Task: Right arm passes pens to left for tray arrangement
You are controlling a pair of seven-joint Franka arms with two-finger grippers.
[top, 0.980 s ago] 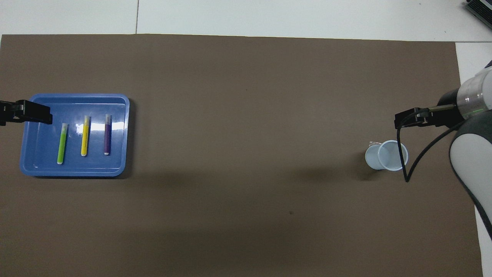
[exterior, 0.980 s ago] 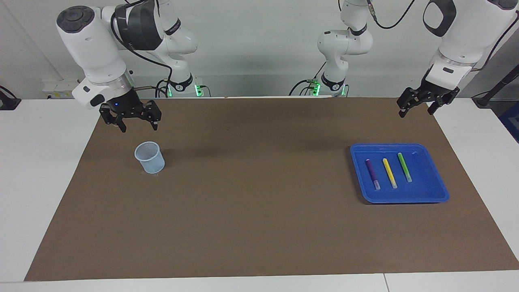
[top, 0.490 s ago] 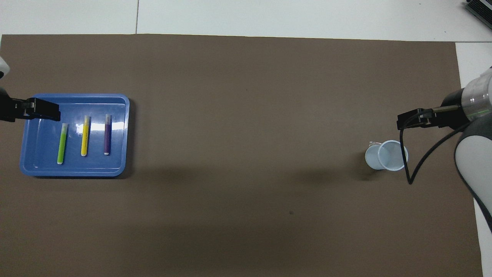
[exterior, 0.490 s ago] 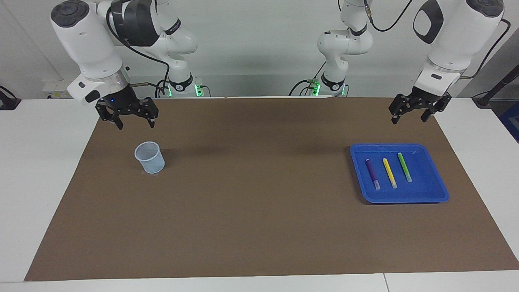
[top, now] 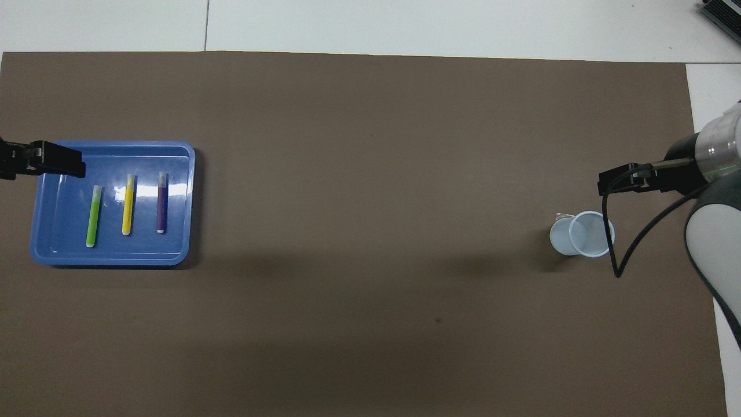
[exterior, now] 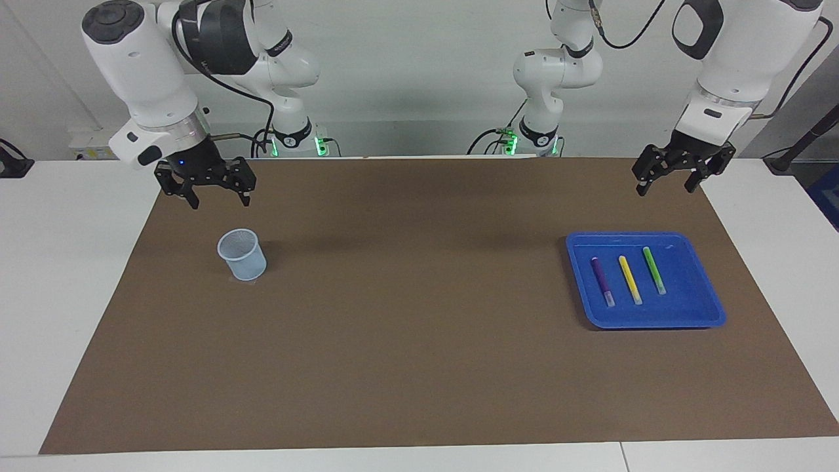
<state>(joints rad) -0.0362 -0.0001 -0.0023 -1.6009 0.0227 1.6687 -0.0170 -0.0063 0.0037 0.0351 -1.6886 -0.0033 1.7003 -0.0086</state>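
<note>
Three pens lying side by side in the blue tray [exterior: 688, 313] at the left arm's end of the mat: purple pen [exterior: 602, 280], yellow pen [exterior: 630, 279], green pen [exterior: 653, 269], none touching each other. Left gripper [exterior: 663, 190] hanging in the air over the mat's robot-side edge, well apart from the tray, fingers spread, holding nothing. Right gripper [exterior: 219, 202] hanging over the mat at the right arm's end, above and apart from the pale cup [exterior: 242, 254], fingers spread too, nothing between them. Cup standing upright on the brown mat [exterior: 406, 341], looking empty from overhead. Wide bare stretch of mat lying between cup and tray. Tray sitting fully inside the mat's edges.
</note>
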